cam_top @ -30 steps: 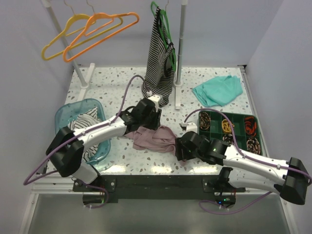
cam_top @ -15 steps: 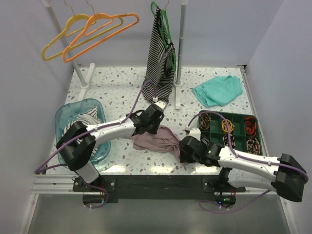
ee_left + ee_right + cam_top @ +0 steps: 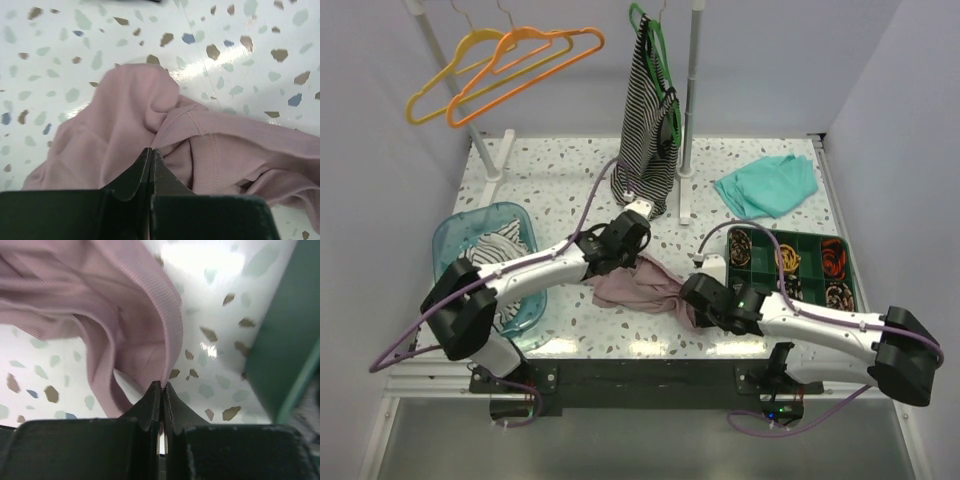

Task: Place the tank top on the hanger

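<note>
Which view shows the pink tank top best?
Top external: the whole tank top lies crumpled on the table. Left wrist shows a large part of it, with a fold pinched in the left gripper; right wrist a large part too, with an edge in the right gripper.

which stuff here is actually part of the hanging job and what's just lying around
For the job:
tank top, pinched by the left gripper and the right gripper
orange hanger, on the rail

Just lying about:
yellow hanger
green hanger carrying the striped top
teal cloth
blue tub
green tray
</note>
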Controlling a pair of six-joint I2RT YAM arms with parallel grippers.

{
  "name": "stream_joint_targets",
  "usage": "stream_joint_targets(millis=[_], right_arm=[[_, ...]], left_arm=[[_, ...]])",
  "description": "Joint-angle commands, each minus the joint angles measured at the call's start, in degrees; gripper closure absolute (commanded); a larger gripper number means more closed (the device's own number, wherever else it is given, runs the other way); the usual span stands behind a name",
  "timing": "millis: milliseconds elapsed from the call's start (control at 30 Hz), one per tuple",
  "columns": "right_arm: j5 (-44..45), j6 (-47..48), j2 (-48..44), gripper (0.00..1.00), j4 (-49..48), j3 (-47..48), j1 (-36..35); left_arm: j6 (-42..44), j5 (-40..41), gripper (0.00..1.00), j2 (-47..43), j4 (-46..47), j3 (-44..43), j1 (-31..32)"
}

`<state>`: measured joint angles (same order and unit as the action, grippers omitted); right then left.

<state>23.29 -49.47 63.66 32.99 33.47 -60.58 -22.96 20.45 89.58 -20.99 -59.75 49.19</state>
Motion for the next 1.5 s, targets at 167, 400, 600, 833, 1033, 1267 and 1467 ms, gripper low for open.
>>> stream_joint_targets(millis=[167,400,600,833,1033,1267,1467], right_arm=[[26.5,20.1,1.6,1.0,7.9,35.4,0.1],[35.5,43.5,9.8,1.0,-3.5,64.2,0.3],[35.3,56.8,17.1,1.0,-8.5,83.2,0.3],[32.4,51.3,16.9,1.0,-4.1,76.3,0.3],[22.1,31.5,8.8,1.0,-0.3,51.1,0.2],[15.0,20.7,8.5,1.0,-1.9,31.1,0.3],[14.5,19.3,11.9,0.89,-1.2,25.9,0.8]], left_arm=[[-1.7,24.3,1.0,-21.3,-1.1,-11.1,-0.5],[11.7,29.5,1.0,-27.4,8.0,-29.0,-0.4],[18.6,29.3,1.0,-24.9,9.7,-40.1,-0.5],[11.6,29.6,1.0,-27.6,3.9,-31.8,-0.5],[-2.2,24.8,1.0,-33.0,-1.8,-11.1,-0.5],[-12.1,15.8,1.0,-34.0,-1.9,8.1,-0.6],[-16.9,9.7,0.91,-31.0,0.9,14.9,-0.9]])
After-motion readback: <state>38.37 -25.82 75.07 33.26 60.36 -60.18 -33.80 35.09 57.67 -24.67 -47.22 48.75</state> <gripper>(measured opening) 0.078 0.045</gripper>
